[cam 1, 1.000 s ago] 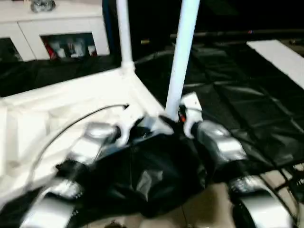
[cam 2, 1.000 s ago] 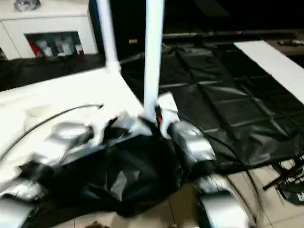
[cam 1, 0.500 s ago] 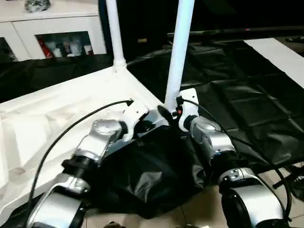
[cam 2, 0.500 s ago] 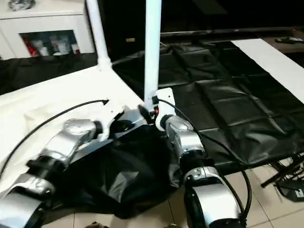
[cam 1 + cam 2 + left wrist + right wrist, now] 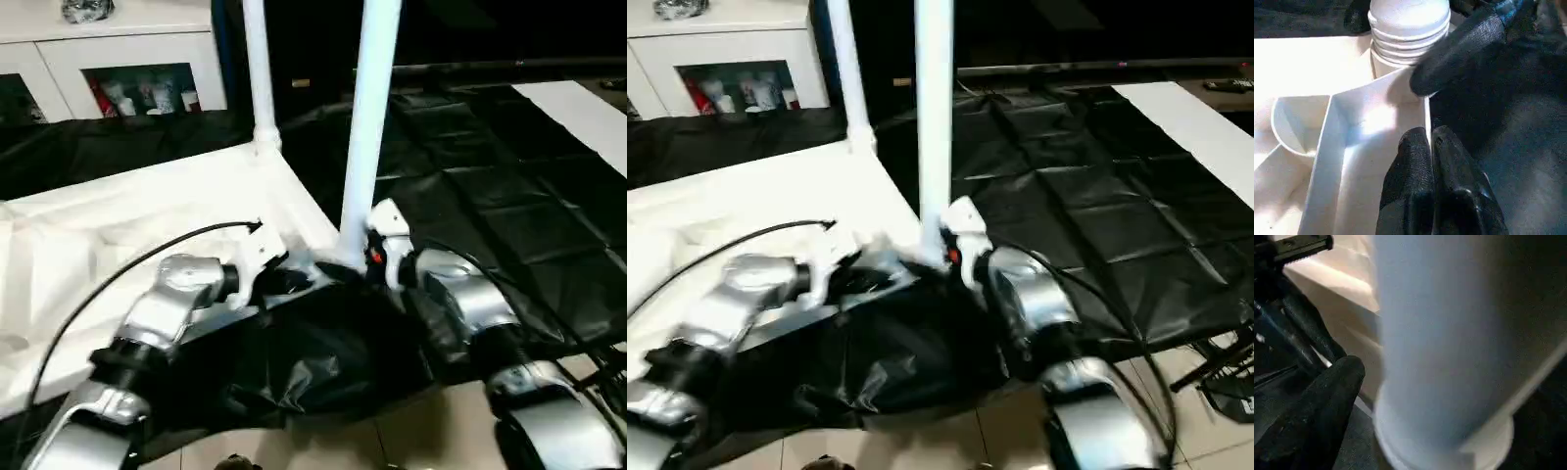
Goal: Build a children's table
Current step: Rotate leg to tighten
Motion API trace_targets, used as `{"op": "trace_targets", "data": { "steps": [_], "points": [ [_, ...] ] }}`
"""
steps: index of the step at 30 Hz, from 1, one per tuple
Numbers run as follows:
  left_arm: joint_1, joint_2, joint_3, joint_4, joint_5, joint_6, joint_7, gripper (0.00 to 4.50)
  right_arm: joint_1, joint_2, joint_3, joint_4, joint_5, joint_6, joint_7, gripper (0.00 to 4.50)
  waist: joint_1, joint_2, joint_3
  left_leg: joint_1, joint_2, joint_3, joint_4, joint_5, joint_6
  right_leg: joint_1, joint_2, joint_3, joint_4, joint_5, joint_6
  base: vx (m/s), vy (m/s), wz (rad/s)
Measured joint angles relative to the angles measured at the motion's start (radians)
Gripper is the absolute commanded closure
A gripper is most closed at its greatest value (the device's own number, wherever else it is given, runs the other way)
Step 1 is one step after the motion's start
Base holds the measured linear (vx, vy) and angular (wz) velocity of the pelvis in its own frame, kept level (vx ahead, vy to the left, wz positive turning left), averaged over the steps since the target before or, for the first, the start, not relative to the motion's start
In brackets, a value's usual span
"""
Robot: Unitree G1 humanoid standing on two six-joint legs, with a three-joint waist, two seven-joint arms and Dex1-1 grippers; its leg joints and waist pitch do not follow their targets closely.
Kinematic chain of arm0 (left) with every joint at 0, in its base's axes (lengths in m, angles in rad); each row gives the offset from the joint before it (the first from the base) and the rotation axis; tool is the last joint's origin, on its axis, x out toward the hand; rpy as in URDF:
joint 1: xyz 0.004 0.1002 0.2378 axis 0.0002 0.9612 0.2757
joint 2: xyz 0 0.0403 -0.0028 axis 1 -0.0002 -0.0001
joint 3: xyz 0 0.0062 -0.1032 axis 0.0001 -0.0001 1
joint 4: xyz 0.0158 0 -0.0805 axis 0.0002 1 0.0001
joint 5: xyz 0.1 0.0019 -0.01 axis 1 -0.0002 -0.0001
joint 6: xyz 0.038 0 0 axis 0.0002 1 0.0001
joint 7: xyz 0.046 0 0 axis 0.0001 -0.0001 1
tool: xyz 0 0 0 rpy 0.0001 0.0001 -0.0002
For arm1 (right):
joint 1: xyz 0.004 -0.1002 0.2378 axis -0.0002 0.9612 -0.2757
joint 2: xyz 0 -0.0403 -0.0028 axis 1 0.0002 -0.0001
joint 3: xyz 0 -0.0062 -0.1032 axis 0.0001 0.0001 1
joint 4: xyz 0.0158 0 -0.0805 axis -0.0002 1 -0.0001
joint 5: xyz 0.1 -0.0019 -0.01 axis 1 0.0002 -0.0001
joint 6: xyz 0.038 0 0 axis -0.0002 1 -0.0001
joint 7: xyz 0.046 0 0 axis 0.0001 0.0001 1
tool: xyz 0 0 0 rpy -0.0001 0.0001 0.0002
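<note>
The white tabletop [image 5: 127,211] lies upside down on a black sheet, ribs up. One white leg [image 5: 260,69] stands in its far corner socket. A second leg [image 5: 370,127] stands upright at the near corner, its ribbed end [image 5: 1408,29] at the socket. My right gripper [image 5: 364,257] is shut around the base of this leg [image 5: 1444,342], one black finger [image 5: 1317,406] beside it. My left gripper [image 5: 1431,139] is shut on the tabletop's thin rim wall [image 5: 1426,110] just beside that corner, and it also appears from above [image 5: 294,279].
A white cabinet with glass doors [image 5: 118,59] stands at the back left. The black sheet [image 5: 509,196] spreads over the work table to the right, with a white board [image 5: 578,108] at the far right. A black cable [image 5: 147,255] loops over my left forearm. Black stand legs [image 5: 1225,377] sit on the tiles.
The whole picture has shifted with the camera. Both grippers stay at the near corner, the leg still upright between them. No change of grip is visible.
</note>
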Motion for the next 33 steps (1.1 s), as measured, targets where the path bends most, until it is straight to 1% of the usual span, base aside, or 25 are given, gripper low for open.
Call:
{"op": "trace_targets", "data": {
  "steps": [3, 4, 5, 8, 13, 14, 15, 18, 19, 20, 21, 24, 25, 27, 30, 32, 33],
  "points": [
    [0.012, 0.02, -0.006, -0.024, -0.01, 0.002, -0.03, 4.5, 0.007, -0.024, 0.004, -0.028, 0.013, 0.009, 0.045, 0.05, 0.007, -0.001, 0.0, 0.0, 0.0, 0.0, 0.0, 0.0, 0.0, 0.0, 0.0, 0.0, 0.0, 0.0, 0.0, 0.0, 0.0, 0.0],
    [0.031, 0.034, -0.008, -0.054, -0.02, 0.008, -0.049, 4.5, 0.029, -0.04, 0.012, -0.075, 0.031, 0.015, 0.09, 0.05, 0.009, -0.001, 0.0, 0.0, 0.0, 0.0, 0.0, 0.0, 0.001, 0.0, 0.0, 0.0, 0.0, 0.0, 0.0, 0.0, 0.0, 0.0],
    [0.044, 0.044, -0.011, -0.071, -0.032, 0.012, -0.067, 4.5, 0.04, -0.05, 0.018, -0.094, 0.04, 0.018, 0.12, 0.32, 0.01, -0.001, 0.0, -0.001, 0.001, 0.001, 0.0, 0.0, 0.001, 0.0, 0.0, 0.0, 0.0, 0.0, 0.0, 0.0, 0.0, 0.0],
    [0.072, 0.06, -0.019, -0.11, -0.047, 0.028, -0.104, 4.5, 0.065, -0.068, 0.02, -0.125, 0.067, 0.036, 0.184, 0.43, 0.014, -0.002, 0.001, -0.001, 0.001, 0.001, 0.0, 0.0, 0.002, -0.001, 0.0, 0.0, 0.0, 0.0, 0.0, 0.0, 0.0, 0.0],
    [0.072, 0.065, -0.019, -0.125, -0.047, 0.036, -0.111, 4.5, 0.066, -0.069, 0.025, -0.137, 0.074, 0.04, 0.205, 0.97, 0.012, -0.002, 0.001, 0.0, 0.001, 0.002, 0.0, 0.002, 0.003, 0.0, -0.001, 0.0, 0.0, 0.001, 0.0, 0.0, 0.0, 0.0],
    [0.072, 0.066, -0.019, -0.125, -0.047, 0.036, -0.111, 4.5, 0.068, -0.069, 0.027, -0.142, 0.074, 0.041, 0.204, 0.97, 0.012, -0.002, 0.001, 0.0, 0.001, 0.002, 0.0, 0.003, 0.003, 0.0, -0.001, 0.0, 0.0, 0.001, 0.001, 0.0, 0.0, 0.0],
    [0.072, 0.066, -0.019, -0.125, -0.047, 0.036, -0.111, 4.5, 0.07, -0.068, 0.027, -0.144, 0.075, 0.045, 0.204, 1.17, 0.011, -0.002, 0.001, 0.0, 0.001, 0.003, 0.0, 0.003, 0.003, 0.0, -0.001, 0.0, 0.0, 0.002, 0.001, 0.0, 0.0, 0.0],
    [0.072, 0.066, -0.02, -0.125, -0.046, 0.036, -0.104, 4.5, 0.077, -0.066, 0.029, -0.159, 0.075, 0.058, 0.201, 1.41, 0.009, -0.002, 0.001, 0.0, 0.001, 0.003, 0.0, 0.002, 0.003, 0.0, -0.001, 0.0, 0.0, 0.001, 0.001, 0.0, 0.0, 0.0],
    [0.072, 0.065, -0.02, -0.124, -0.045, 0.036, -0.1, 4.5, 0.077, -0.064, 0.029, -0.159, 0.075, 0.059, 0.197, 1.41, 0.007, -0.002, 0.001, 0.0, 0.001, 0.003, 0.0, 0.002, 0.003, 0.0, -0.001, 0.0, 0.0, 0.001, 0.001, 0.0, 0.0, 0.0],
    [0.072, 0.065, -0.02, -0.124, -0.042, 0.036, -0.097, 4.5, 0.079, -0.062, 0.029, -0.159, 0.075, 0.059, 0.191, 1.61, 0.006, -0.002, 0.001, 0.0, 0.001, 0.003, 0.0, 0.002, 0.003, 0.0, -0.001, 0.0, 0.0, 0.001, 0.001, 0.0, 0.0, 0.0],
    [0.072, 0.064, -0.02, -0.124, -0.039, 0.036, -0.095, 4.5, 0.08, -0.061, 0.029, -0.159, 0.075, 0.059, 0.188, 1.68, 0.006, -0.002, 0.001, 0.0, 0.001, 0.003, 0.0, 0.002, 0.003, 0.0, -0.001, 0.0, 0.0, 0.001, 0.001, 0.0, 0.0, 0.0],
    [0.068, 0.046, -0.019, -0.109, -0.029, 0.036, -0.06, 4.5, 0.085, -0.04, 0.022, -0.15, 0.071, 0.055, 0.139, 1.76, 0.006, -0.002, 0.001, 0.0, 0.001, 0.003, 0.0, 0.003, 0.003, 0.0, -0.001, 0.0, 0.0, 0.002, 0.001, 0.0, 0.0, 0.0],
    [0.048, 0.019, -0.015, -0.069, -0.011, 0.036, -0.01, 4.5, 0.078, -0.005, 0.0, -0.112, 0.058, 0.048, 0.062, 1.78, 0.005, -0.002, 0.001, 0.002, 0.001, 0.003, 0.001, 0.003, 0.002, 0.001, -0.001, 0.0, 0.001, 0.002, 0.001, 0.0, 0.0, 0.0],
    [0.026, -0.003, -0.015, -0.04, 0.005, 0.036, 0.033, 4.5, 0.065, 0.017, -0.017, -0.083, 0.05, 0.04, -0.013, 1.81, 0.003, -0.002, 0.001, 0.002, 0.001, 0.003, 0.001, 0.003, 0.002, 0.001, -0.001, 0.001, 0.001, 0.004, 0.001, 0.0, 0.0, 0.0],
    [-0.018, -0.051, -0.009, 0.023, 0.031, 0.043, 0.13, 4.5, 0.017, 0.078, -0.067, 0.004, 0.033, 0.037, -0.175, 1.81, 0.0, -0.002, 0.001, 0.003, 0.001, 0.005, 0.001, 0.004, 0.002, 0.001, -0.001, 0.003, 0.001, 0.005, 0.001, 0.0, 0.0, 0.0],
    [-0.065, -0.096, -0.005, 0.081, 0.051, 0.056, 0.213, 4.5, -0.039, 0.128, -0.115, 0.087, 0.031, 0.04, -0.322, 1.82, -0.003, -0.002, 0.001, 0.003, 0.001, 0.005, 0.001, 0.004, 0.001, 0.0, -0.001, 0.004, 0.001, 0.006, 0.001, 0.0, 0.0, 0.0],
    [-0.078, -0.112, -0.004, 0.098, 0.054, 0.06, 0.243, 4.5, -0.059, 0.142, -0.129, 0.116, 0.032, 0.039, -0.371, 1.82, -0.003, -0.002, 0.001, 0.003, 0.001, 0.006, 0.001, 0.004, 0.001, 0.0, -0.001, 0.004, 0.001, 0.006, 0.001, 0.0, 0.0, 0.0]
  ]
}}
